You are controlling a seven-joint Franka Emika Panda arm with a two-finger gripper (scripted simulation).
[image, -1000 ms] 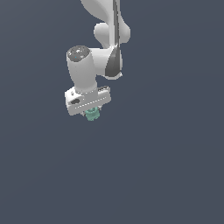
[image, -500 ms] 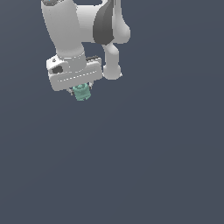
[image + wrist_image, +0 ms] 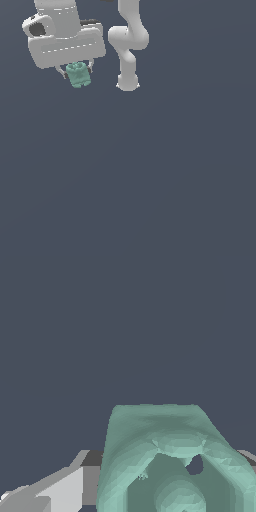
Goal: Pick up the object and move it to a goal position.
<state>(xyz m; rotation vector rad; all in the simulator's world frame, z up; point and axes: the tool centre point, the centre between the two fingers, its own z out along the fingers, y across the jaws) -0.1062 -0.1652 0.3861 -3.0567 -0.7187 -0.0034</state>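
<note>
No writing or brand mark can be read on anything in either view. In the exterior view the white arm [image 3: 128,45] stands folded toward the top, its wide wrist housing tilted at the exterior view's upper left. The gripper [image 3: 78,70] hangs below that housing, its thin fingers [image 3: 90,64] clenched on either side of the teal-green object [image 3: 78,75], which is held clear of the dark bench [image 3: 150,175]. The wrist view shows the lumpy object [image 3: 170,461] close up, a pale finger [image 3: 60,491] beside it.
</note>
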